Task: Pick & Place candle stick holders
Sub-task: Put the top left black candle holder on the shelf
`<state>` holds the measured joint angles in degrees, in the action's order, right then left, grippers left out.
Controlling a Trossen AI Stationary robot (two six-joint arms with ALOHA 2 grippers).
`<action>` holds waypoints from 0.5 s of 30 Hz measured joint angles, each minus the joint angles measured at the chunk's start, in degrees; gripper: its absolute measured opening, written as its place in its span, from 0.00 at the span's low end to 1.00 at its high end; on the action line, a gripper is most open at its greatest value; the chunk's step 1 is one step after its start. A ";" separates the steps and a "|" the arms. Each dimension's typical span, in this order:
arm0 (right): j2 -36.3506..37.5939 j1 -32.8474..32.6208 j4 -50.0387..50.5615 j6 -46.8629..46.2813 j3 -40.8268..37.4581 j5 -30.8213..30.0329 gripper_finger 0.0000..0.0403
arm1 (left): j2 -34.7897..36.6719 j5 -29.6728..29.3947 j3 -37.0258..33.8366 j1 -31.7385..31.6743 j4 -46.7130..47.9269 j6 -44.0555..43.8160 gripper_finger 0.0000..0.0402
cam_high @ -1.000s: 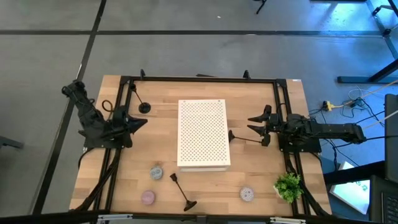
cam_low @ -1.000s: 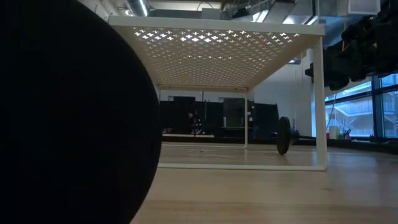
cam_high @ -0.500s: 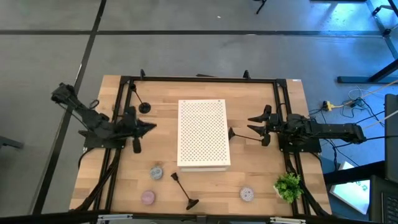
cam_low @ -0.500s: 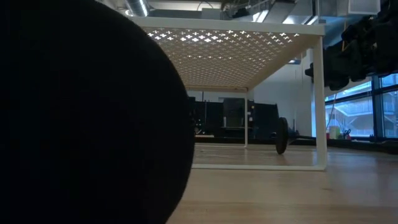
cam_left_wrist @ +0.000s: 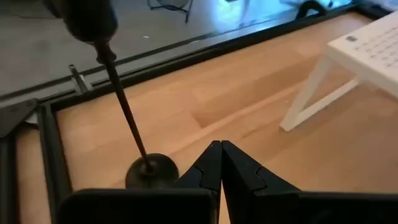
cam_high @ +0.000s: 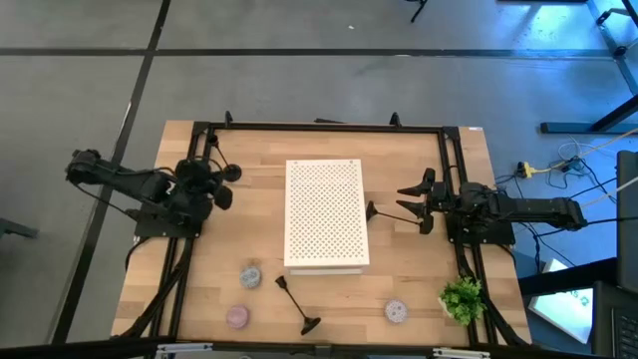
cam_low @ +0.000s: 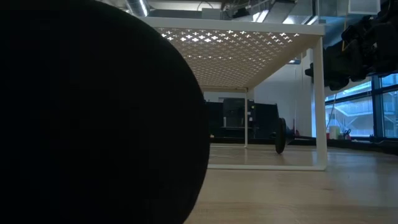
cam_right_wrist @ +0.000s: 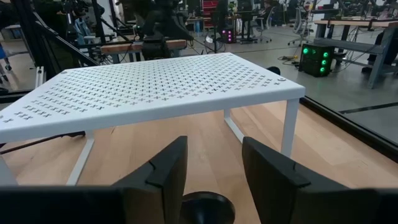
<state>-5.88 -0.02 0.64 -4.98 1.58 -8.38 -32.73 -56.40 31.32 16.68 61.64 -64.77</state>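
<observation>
High view: white perforated board (cam_high: 326,215) sits mid-table; left gripper (cam_high: 225,191) is over the far left corner, close beside a black holder (cam_high: 231,173) standing there; right gripper (cam_high: 411,201) waits at the board's right edge, a second black holder (cam_high: 384,216) lying between it and the board. A third black holder (cam_high: 296,305) lies tipped on the near side, with a grey puck (cam_high: 249,276), pink puck (cam_high: 236,316) and lavender puck (cam_high: 397,312) scattered along the near edge beside a green plant (cam_high: 462,297). Low view: mostly blocked by a dark mass; a holder base (cam_low: 281,135) shows on edge under the board. Left wrist view: left fingers (cam_left_wrist: 239,175) pressed together, gripping nothing, the upright stem and round base just ahead. Right wrist view: right fingers (cam_right_wrist: 268,168) spread apart, a round base just below them. Judgement: nothing held, nothing on the board; the whole task remains.
</observation>
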 joint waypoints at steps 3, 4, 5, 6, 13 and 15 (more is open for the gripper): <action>-0.01 -0.01 0.00 0.00 -0.01 0.00 0.39 | -2.63 0.08 -0.01 -1.88 -0.12 -3.87 0.02; -0.01 -0.01 -0.01 0.01 -0.01 0.00 0.39 | -3.66 0.78 -0.01 -2.67 -0.12 -4.63 0.03; -0.01 -0.01 0.00 -0.01 -0.02 0.00 0.39 | -4.78 1.89 -0.01 -3.48 -0.10 -5.04 0.05; -0.01 -0.01 -0.01 0.00 0.00 0.00 0.39 | -5.88 2.78 -0.01 -4.48 -0.04 -5.40 0.08; -0.01 -0.01 -0.01 0.00 0.00 0.00 0.39 | -12.58 1.81 -0.01 -12.22 0.07 -7.93 0.32; -0.01 -0.01 -0.02 0.00 0.00 0.00 0.39 | -13.92 1.64 -0.01 -14.43 0.03 -8.81 0.38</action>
<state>-5.89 -0.03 0.62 -4.98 1.58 -8.38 -46.65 -54.76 31.31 2.25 61.67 -73.58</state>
